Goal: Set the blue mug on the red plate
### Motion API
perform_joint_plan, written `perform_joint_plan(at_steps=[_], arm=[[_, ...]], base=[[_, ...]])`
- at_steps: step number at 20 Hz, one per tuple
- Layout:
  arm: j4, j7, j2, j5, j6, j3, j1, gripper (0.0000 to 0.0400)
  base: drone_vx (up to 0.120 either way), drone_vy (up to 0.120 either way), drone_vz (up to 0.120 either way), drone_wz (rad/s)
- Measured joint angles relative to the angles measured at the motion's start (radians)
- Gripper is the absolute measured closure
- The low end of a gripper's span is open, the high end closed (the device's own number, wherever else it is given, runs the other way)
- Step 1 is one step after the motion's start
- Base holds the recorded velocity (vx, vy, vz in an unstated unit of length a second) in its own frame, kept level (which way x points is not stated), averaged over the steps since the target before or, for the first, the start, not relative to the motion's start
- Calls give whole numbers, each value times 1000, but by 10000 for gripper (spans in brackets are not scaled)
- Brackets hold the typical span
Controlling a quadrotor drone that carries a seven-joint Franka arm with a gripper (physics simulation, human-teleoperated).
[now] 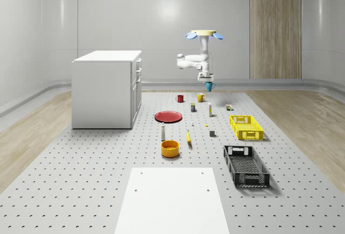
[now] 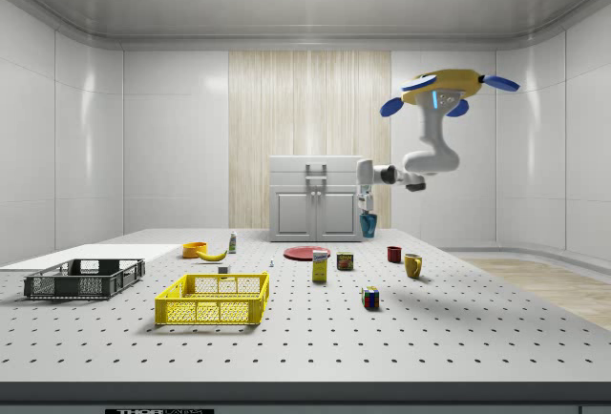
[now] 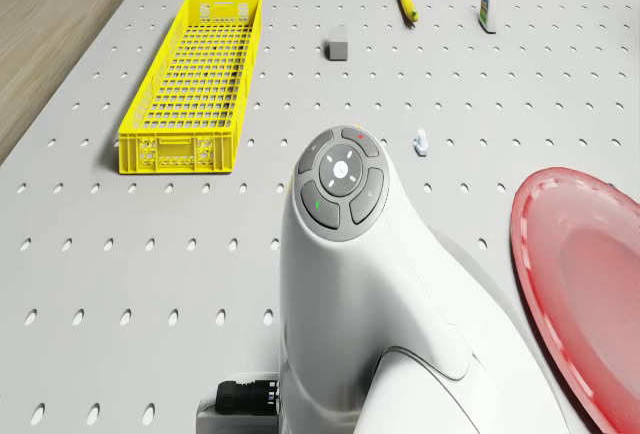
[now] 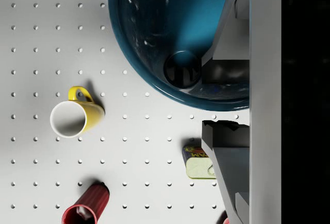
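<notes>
Gripper (image 1: 207,80) fingers are closing on the rim of the blue mug (image 1: 209,86), and I am holding it clear of the table (image 1: 108,180), hanging upright below my wrist. In the wrist view, the mug's (image 4: 170,33) open mouth is facing the camera, with one finger (image 4: 229,22) reaching inside it. Below the mug, a yellow mug (image 4: 75,114), a red mug (image 4: 85,208) and a small tin (image 4: 198,163) are standing on the table. The red plate (image 1: 168,116) is lying well apart from the mug, toward the whole-scene view's left and nearer its camera. I am hovering with my drone body (image 1: 204,34) above the table's far end, beyond the yellow crate (image 1: 246,126).
</notes>
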Motion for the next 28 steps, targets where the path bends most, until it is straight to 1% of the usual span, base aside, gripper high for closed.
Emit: perform_joint_plan(at_steps=[28], arm=[[2,9,-46,20,43,6,-12,300]], base=[[120,-120,0,0]])
